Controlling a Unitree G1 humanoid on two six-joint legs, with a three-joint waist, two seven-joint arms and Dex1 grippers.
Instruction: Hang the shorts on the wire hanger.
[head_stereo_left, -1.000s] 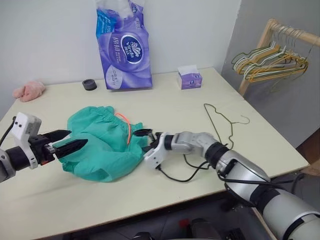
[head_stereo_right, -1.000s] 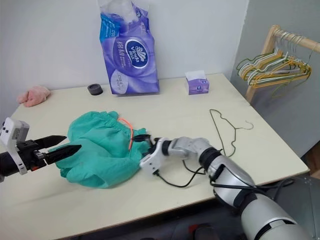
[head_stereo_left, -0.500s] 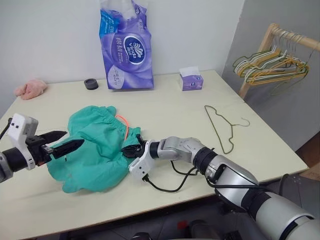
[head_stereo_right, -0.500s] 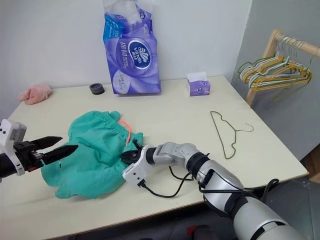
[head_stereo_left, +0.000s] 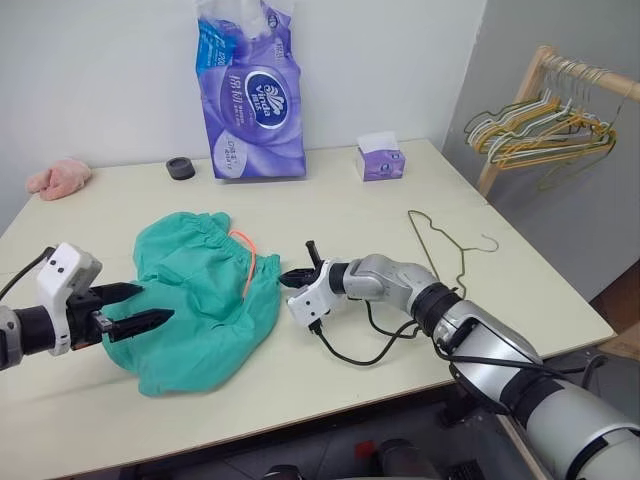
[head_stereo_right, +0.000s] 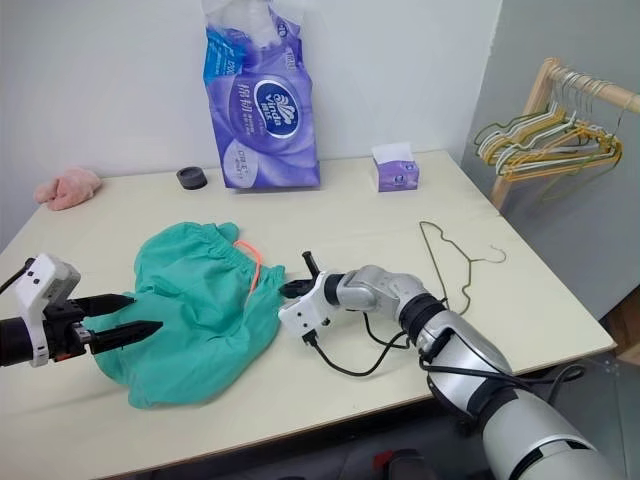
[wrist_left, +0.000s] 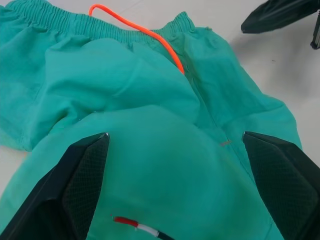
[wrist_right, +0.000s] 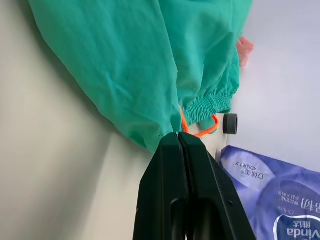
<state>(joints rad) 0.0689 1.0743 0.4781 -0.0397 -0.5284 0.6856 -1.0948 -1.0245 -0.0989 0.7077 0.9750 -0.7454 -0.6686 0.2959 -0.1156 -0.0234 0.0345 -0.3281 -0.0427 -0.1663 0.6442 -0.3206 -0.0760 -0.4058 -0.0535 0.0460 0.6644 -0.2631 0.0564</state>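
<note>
The teal-green shorts (head_stereo_left: 205, 290) lie spread on the table, waistband and orange drawstring (head_stereo_left: 245, 262) toward the far side. My left gripper (head_stereo_left: 157, 302) is open at their left edge, and in the left wrist view its fingers (wrist_left: 85, 185) stand wide over the fabric. My right gripper (head_stereo_left: 289, 278) is shut with nothing in it, just off the shorts' right edge by the waistband. In the left wrist view a strip of bare table separates the right gripper (wrist_left: 275, 15) from the cloth. The wire hanger (head_stereo_left: 440, 250) lies flat on the table to the right, beyond my right arm.
A purple tissue pack (head_stereo_left: 245, 95), a small tissue box (head_stereo_left: 380, 158), a black round cap (head_stereo_left: 180, 168) and a pink cloth (head_stereo_left: 57, 178) sit along the far side. A wooden rack of bunched hangers (head_stereo_left: 545, 115) stands at right. A black cable (head_stereo_left: 360, 352) loops below my right wrist.
My right gripper went from open to shut; it reached onto the shorts' right part, then drew back right, off the cloth. The shorts now lie flatter. The left gripper stays open.
</note>
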